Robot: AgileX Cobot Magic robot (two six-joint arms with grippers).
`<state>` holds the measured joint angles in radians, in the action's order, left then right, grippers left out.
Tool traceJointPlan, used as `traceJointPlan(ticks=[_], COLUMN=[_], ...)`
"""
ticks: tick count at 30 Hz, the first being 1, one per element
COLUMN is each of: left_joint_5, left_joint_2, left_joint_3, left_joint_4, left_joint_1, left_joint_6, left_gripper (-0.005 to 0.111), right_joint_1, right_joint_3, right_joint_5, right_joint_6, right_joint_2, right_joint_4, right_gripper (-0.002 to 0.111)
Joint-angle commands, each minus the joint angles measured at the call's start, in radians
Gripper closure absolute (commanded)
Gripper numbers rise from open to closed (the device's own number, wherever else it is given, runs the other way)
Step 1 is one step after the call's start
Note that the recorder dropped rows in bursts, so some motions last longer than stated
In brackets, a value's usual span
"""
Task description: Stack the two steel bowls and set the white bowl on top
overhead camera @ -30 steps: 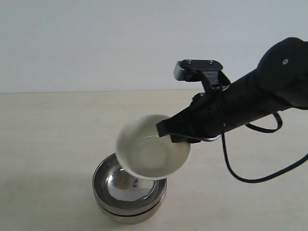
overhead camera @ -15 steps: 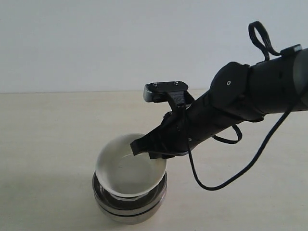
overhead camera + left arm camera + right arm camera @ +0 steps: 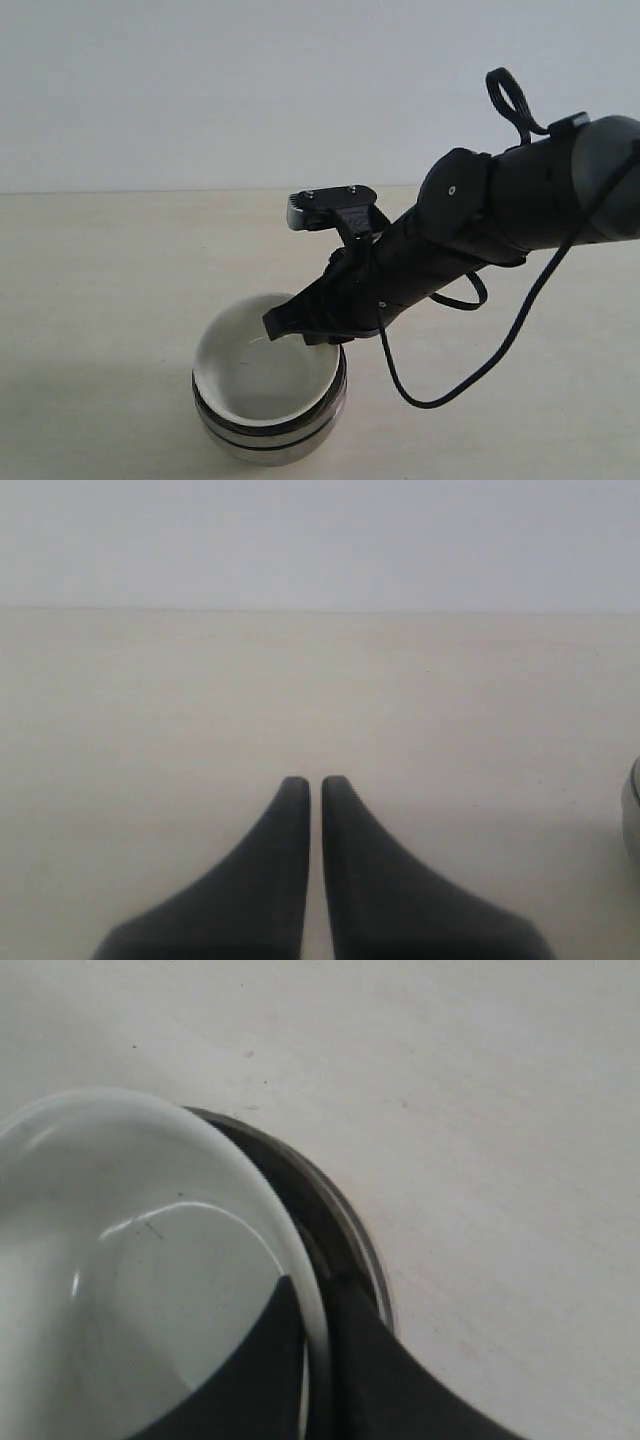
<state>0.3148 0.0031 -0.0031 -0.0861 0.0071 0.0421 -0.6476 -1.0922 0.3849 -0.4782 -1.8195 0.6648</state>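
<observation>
Pinching the rim of the white bowl (image 3: 262,365), the right gripper (image 3: 300,325) holds it inside the stacked steel bowls (image 3: 270,437), lower centre of the exterior view. The left gripper (image 3: 315,785), closed and empty, hangs above the table (image 3: 150,700).

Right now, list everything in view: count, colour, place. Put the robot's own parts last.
steel bowls: two, shiny silver, stacked one inside the other on the table, low in the exterior view.
white bowl: one, glossy white, sitting in the top steel bowl, its rim pinched by the right tool.
table: one, pale beige, under everything.
wall: one, plain off-white, behind the table.
cable: one, black, hanging in a loop below the right arm.
right arm: one, black, reaching down from the right of the exterior view.
right tool: one, black, shut on the white bowl's rim.
left tool: one, black, shut and holding nothing, over bare table.
</observation>
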Motion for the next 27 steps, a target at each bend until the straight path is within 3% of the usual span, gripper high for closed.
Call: traceJointPlan(ticks=[1,5,8,11,27], left_joint_5=[-0.007,-0.007,-0.007,-0.007,-0.007], left_joint_2=[-0.003,-0.003,-0.003,-0.003,-0.003], left_joint_3=[0.003,0.003,0.003,0.003,0.003], left_joint_4=[0.000,0.000,0.000,0.000,0.000], left_joint_1=[-0.005,-0.005,-0.005,-0.005,-0.005], left_joint_6=[-0.005,-0.005,-0.005,-0.005,-0.005], left_gripper=[0.103,0.103,0.103,0.103,0.103], right_joint_1=[-0.002,-0.002,-0.002,-0.002,-0.002], right_joint_3=[-0.005,-0.005,-0.007,-0.017,-0.107], right_joint_5=[-0.004,0.002,0.006,0.012,0.063], right_joint_6=[-0.011,-0.025,-0.025,-0.025,-0.028], right_joint_2=[0.005,0.005,0.005,0.005,0.073], right_joint_4=[0.002,0.002,0.002,0.002,0.001], right_gripper=[0.108,0.099,0.078,0.065,0.067])
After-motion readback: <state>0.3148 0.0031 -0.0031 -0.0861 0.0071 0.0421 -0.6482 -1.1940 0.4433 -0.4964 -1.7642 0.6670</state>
